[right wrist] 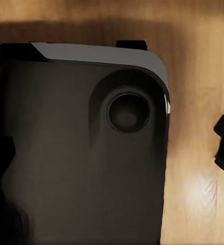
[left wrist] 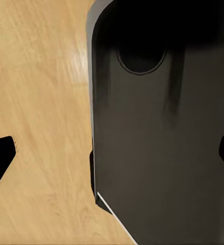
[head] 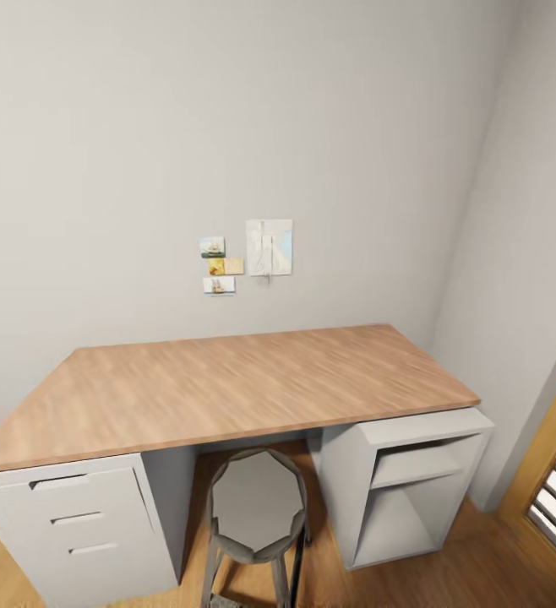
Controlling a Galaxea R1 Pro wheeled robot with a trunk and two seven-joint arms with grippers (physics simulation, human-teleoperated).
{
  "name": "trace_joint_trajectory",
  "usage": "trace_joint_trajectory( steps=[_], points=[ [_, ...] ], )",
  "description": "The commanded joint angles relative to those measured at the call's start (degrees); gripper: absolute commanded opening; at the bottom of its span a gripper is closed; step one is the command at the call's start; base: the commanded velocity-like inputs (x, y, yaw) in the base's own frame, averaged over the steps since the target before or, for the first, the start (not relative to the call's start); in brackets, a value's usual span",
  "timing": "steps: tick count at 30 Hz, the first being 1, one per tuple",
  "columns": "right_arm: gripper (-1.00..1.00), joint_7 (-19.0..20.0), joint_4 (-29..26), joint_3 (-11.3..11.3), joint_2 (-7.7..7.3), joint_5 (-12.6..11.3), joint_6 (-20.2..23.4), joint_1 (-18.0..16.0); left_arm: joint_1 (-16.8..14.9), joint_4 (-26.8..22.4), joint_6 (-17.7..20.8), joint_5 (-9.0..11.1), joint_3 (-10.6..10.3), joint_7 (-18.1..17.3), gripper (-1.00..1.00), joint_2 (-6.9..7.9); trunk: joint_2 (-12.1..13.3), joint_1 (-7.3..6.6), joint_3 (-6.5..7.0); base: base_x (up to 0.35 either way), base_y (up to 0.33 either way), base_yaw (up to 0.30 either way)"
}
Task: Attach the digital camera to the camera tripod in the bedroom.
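No camera or tripod in sight, so attaching apparently not yet begun. Wood-topped bench [head: 227, 380] against grey wall, stool [head: 257, 507] tucked beneath. Left end effector [left wrist: 114, 155] and right end effector [right wrist: 117, 148] spread apart, empty, above robot base [right wrist: 81, 153] and plank floor [left wrist: 35, 102].
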Motion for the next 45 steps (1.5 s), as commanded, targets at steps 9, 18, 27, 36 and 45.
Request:
trace_joint_trajectory(
  steps=[9,18,27,36,45],
  points=[
    [1.0,0.0,-0.1,0.0,-0.19,0.0,-0.1,-0.1,-0.1,-0.1,0.0,0.2,0.0,0.0,1.0,0.0,0.0,-0.02,-0.04,-0.278,0.133,0.0],
    [1.0,0.0,-1.5,0.0,-0.68,0.0,-0.1,-0.2,-0.2,-0.2,0.0,0.2,0.0,0.0,1.0,-0.1,0.0,-0.02,-0.23,-0.334,0.027,-0.063],
    [1.0,0.0,-1.9,0.1,-0.84,0.0,-0.1,-0.3,-0.2,-1.3,0.1,0.3,0.0,0.0,1.0,-0.12,0.0,-0.02,-0.76,-0.345,0.004,-0.169],
    [1.0,0.0,-2.0,0.1,-0.88,0.1,0.0,-0.4,-0.3,-2.0,0.1,0.4,0.1,0.0,1.0,-0.13,0.0,-0.02,-1.36,-0.347,0.0,-0.191],
    [1.0,0.0,-2.1,0.1,-0.95,0.1,0.0,-0.6,-0.5,-3.8,0.2,0.4,0.1,-0.2,1.0,-0.07,0.0,-0.02,-1.97,-0.243,0.0,-0.193]
  ],
)
